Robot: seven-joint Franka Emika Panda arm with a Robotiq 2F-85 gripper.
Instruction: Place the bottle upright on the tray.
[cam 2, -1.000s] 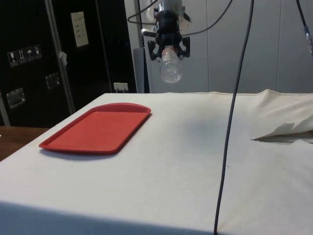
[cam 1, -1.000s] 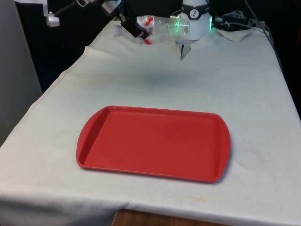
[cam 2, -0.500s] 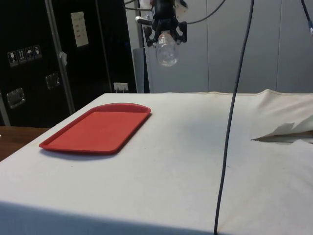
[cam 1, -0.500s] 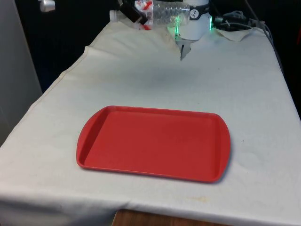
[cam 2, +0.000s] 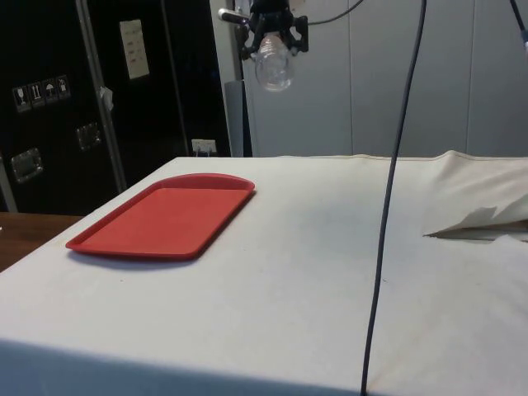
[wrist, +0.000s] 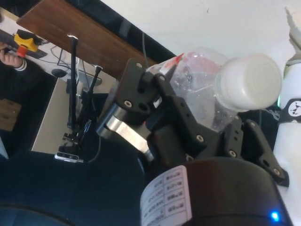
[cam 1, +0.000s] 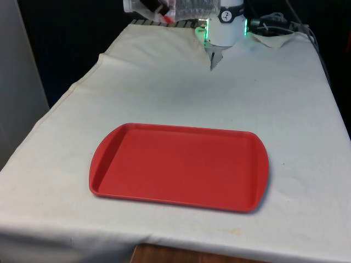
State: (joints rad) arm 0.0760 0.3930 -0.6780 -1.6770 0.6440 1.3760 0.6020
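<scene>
A clear plastic bottle [cam 1: 193, 7] with a red label and a white cap [wrist: 249, 82] hangs high over the middle of the table. It lies roughly level, not upright. My gripper [cam 1: 159, 6] is shut on its neck end, black fingers [wrist: 141, 92] pressing both sides of it. In the side view the bottle [cam 2: 273, 68] hangs just under the gripper [cam 2: 272, 33], its base facing the camera. The red tray [cam 1: 178, 167] rests flat on the white cloth nearer the front edge, with nothing on it, well below and apart from the bottle.
The robot's white base [cam 1: 225, 27] stands at the far end, with crumpled cloth [cam 1: 277, 35] beside it. A dark cable [cam 2: 394, 190] hangs down in the side view. A person's hand [wrist: 8, 52] shows in the wrist view.
The gripper has lifted the bottle higher, step by step, and carried it slightly towards the front view's left. The tray has not moved.
</scene>
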